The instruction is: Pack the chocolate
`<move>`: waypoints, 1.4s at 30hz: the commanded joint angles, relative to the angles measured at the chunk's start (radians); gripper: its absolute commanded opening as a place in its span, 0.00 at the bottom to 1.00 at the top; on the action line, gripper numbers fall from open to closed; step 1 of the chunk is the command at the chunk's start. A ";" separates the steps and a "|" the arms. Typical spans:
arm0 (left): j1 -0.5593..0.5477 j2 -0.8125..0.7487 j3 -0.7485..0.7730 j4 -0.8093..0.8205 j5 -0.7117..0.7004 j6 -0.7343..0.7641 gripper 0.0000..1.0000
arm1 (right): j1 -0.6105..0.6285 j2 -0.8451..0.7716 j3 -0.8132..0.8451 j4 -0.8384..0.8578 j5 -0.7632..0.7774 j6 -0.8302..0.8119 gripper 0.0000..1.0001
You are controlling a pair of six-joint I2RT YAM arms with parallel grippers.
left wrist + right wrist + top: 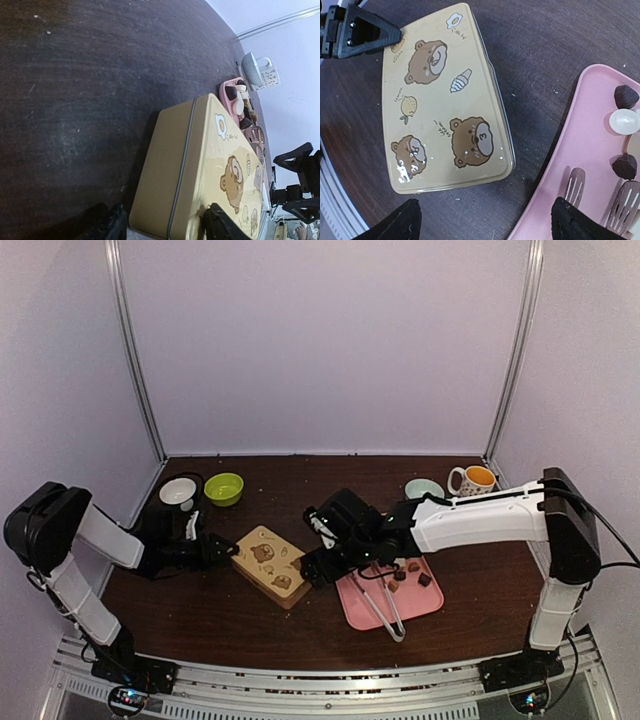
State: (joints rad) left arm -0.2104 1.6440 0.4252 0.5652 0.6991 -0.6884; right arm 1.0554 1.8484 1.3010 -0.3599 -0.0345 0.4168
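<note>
Opening step: bear tin (445, 100) shut, at 9 o'clock of pink tray (580, 150) holding chocolate (626, 96). right fingers (405, 220) wide; left fingers (220, 222) straddle the tin's end, grip unclear. Next: lift lid.

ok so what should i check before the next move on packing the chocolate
1. Box lid open: not ok, it is shut.
2. Chocolate lying within reach on the pink tray: ok.
3. Right pincer open and empty: ok.
4. Left pincer gripping the box's end: cannot tell; it straddles that end.
5. Tongs free on the tray: ok, nothing holds them.
</note>
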 commanded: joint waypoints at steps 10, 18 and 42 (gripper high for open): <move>-0.060 -0.292 0.056 -0.484 -0.160 0.091 0.59 | -0.090 0.040 0.052 0.116 -0.180 0.038 0.89; -0.062 -0.479 0.064 -0.613 -0.251 0.117 0.60 | -0.089 0.141 0.119 0.144 -0.231 0.085 0.88; -0.060 -0.854 0.160 -0.790 -0.588 0.216 0.98 | -0.189 -0.638 -0.485 0.365 0.108 -0.049 0.95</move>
State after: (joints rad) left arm -0.2703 0.8242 0.5240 -0.2043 0.2214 -0.5259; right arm 0.9146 1.3170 0.9089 0.0120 -0.1253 0.4679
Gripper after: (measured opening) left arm 0.974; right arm 0.937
